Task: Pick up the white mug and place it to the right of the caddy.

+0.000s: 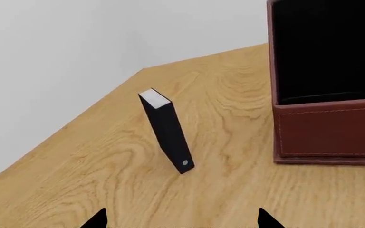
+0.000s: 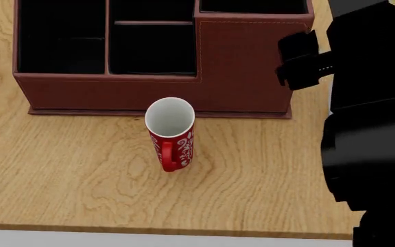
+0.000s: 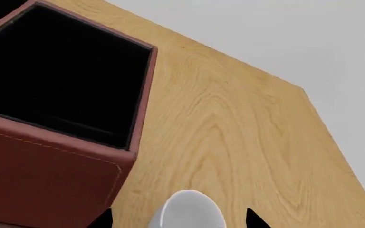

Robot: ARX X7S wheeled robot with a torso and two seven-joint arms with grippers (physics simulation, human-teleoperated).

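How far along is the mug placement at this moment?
Near the end, or mid-placement. In the right wrist view the white mug sits between the right gripper fingertips, on the open table side of the caddy. Whether it rests on the wood or is held cannot be told. Left: release and retreat. The red mug stands untouched in front.
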